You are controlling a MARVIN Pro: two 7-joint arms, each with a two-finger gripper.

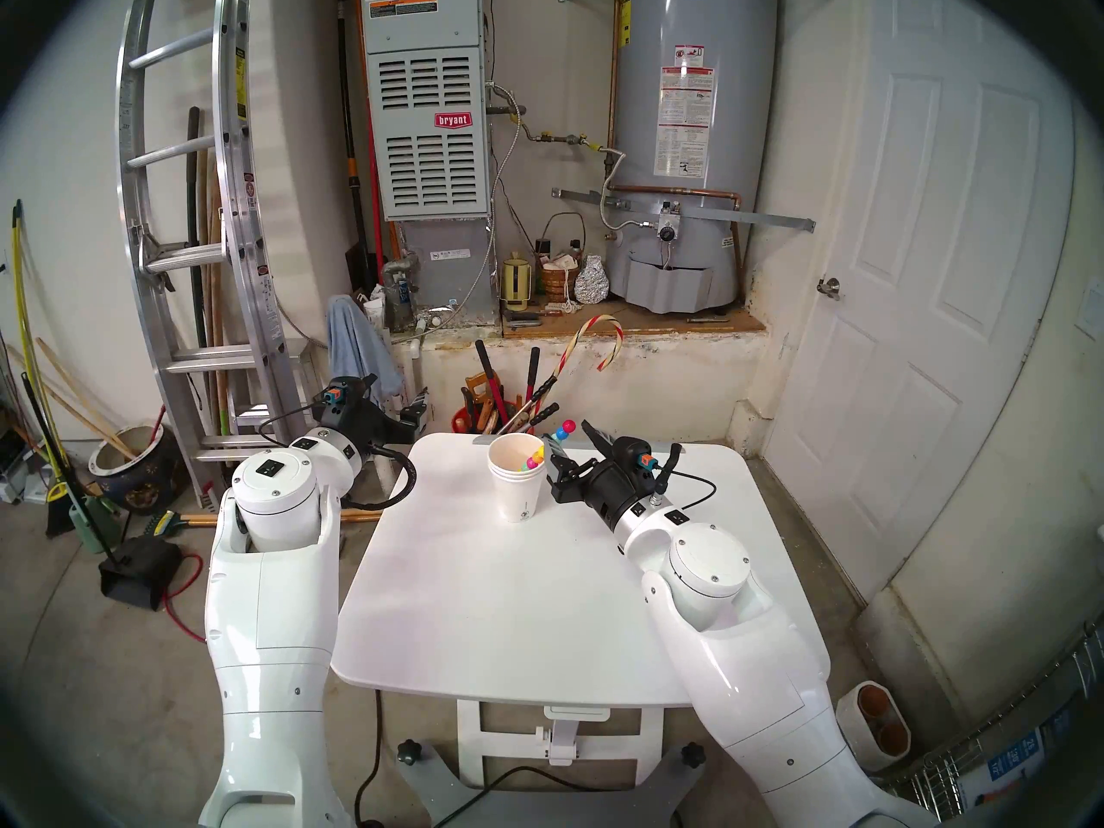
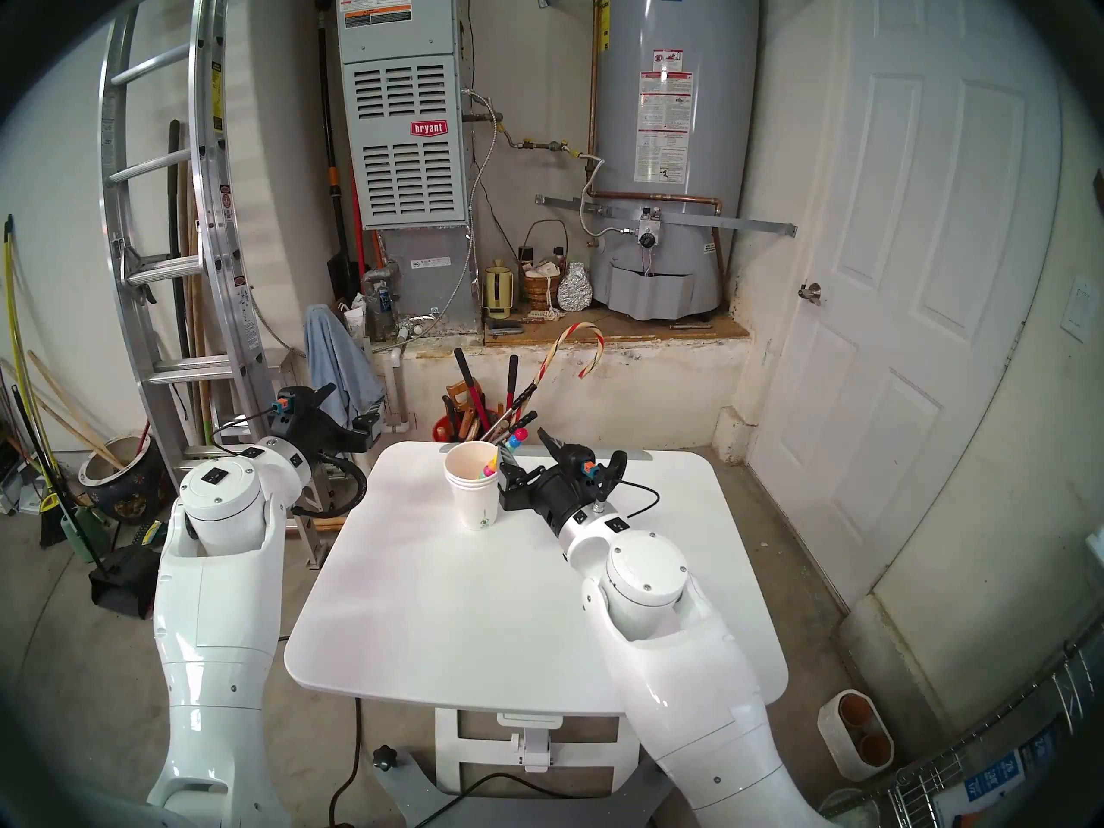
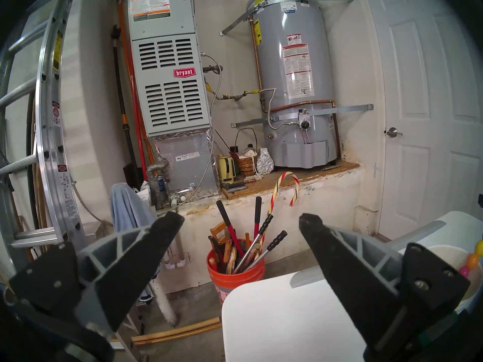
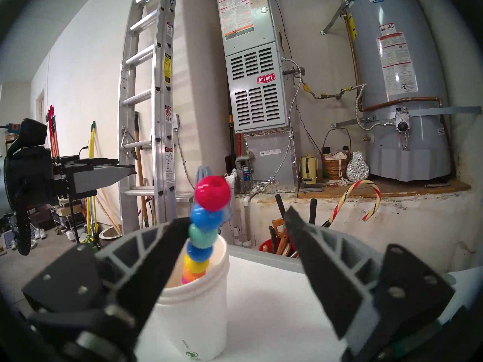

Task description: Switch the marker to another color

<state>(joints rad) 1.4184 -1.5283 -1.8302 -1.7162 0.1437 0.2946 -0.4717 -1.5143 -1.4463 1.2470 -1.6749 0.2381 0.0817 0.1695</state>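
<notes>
Jaws of both grippers stand wide apart and hold nothing. Right gripper (image 4: 232, 228): black, wedge-shaped fingers on grey ribbed backs, pointing level across the white tabletop (image 1: 537, 600) toward the cups. Left gripper (image 3: 241, 217): same build, parked off the table's left edge, aimed at the far wall, well apart from the work. Marker (image 4: 205, 217): slim stick of stacked glossy plastic balls, red on top, then blue, teal, blue, yellow, orange, pink; smooth, rounded, likely slippery. It stands in a nested stack of white paper cups (image 4: 193, 311) (thin-walled, light, easily tipped), its long axis leaning strongly to the right over the rim, the upper balls well above the rim. Key relation: in the right wrist view the stick lies between the two fingers but far over to the left-hand one, seemingly right against that fingertip (image 4: 180, 223), though contact cannot be confirmed; the other finger is well apart. The right arm is clearly nearer. Judgement: the jaws want centring on the stick before closing, since a one-sided push could topple the cups.
</notes>
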